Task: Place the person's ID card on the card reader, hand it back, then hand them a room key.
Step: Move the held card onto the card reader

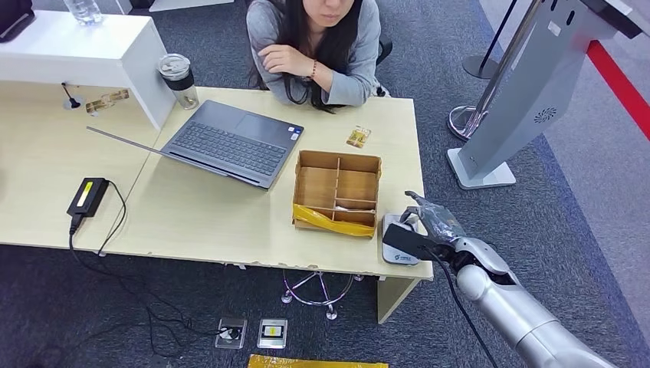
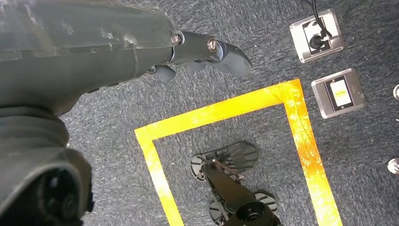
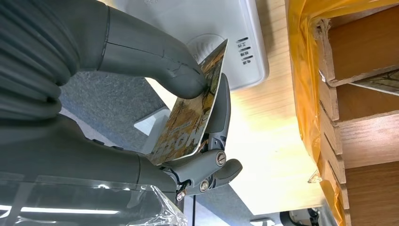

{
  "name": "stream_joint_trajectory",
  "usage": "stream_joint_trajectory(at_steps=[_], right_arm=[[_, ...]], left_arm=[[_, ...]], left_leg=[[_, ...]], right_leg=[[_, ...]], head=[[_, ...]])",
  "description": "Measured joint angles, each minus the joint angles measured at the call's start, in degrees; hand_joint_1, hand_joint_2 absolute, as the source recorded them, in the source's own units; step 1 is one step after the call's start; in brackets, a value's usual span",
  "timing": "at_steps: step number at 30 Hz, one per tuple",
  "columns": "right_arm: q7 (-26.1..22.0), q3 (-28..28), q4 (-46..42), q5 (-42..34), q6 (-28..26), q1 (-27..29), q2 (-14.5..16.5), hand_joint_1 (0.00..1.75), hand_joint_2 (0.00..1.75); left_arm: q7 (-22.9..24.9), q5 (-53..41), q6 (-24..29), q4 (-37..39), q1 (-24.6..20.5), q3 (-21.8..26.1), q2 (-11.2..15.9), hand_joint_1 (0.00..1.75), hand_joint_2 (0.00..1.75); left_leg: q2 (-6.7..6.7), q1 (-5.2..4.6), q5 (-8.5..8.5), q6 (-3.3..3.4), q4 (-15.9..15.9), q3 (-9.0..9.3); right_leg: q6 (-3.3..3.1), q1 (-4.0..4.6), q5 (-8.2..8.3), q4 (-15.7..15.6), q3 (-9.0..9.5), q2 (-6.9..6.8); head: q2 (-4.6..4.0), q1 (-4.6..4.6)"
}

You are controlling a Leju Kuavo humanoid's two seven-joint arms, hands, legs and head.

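My right hand (image 1: 431, 220) is positioned over the near right corner of the pale wooden desk (image 1: 199, 215), directly above the flat white card reader (image 1: 398, 247). In the right wrist view, my thick grey thumb presses a printed card with a yellow-brown picture (image 3: 193, 110) against the darker fingers (image 3: 220, 113) behind it; the card is clamped between them and held on edge, tilted, above the reader's white face (image 3: 197, 23). I cannot tell whether the card's lower edge touches the reader.

Just beside the reader stands a brown cardboard divider box wrapped along its front with yellow tape (image 1: 337, 192). A second small yellowish card (image 1: 358, 136) lies flat on the desk beyond the box, near the seated person in a grey top (image 1: 314, 46), whose arms are folded at the far edge. An open grey laptop (image 1: 230, 142) sits to the left of the box.

My left hand (image 2: 141, 52) hangs over grey carpet marked with a yellow tape rectangle (image 2: 226, 110). Its fingers hold nothing; they appear loosely extended, though the view is partial.
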Motion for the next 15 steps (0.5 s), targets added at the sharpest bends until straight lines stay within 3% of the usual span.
stream_joint_trajectory(at_steps=[15], right_arm=[[1.3,-0.2,-0.1,-1.1,1.2,0.4,-0.1,1.75,1.75]], left_arm=[[0.5,0.7,-0.3,0.0,0.0,0.0,0.0,0.00,0.00]], left_leg=[[0.05,0.00,0.00,0.00,0.0,0.14]], right_leg=[[0.00,0.00,0.01,0.0,0.11,0.10]], head=[[0.00,0.01]])
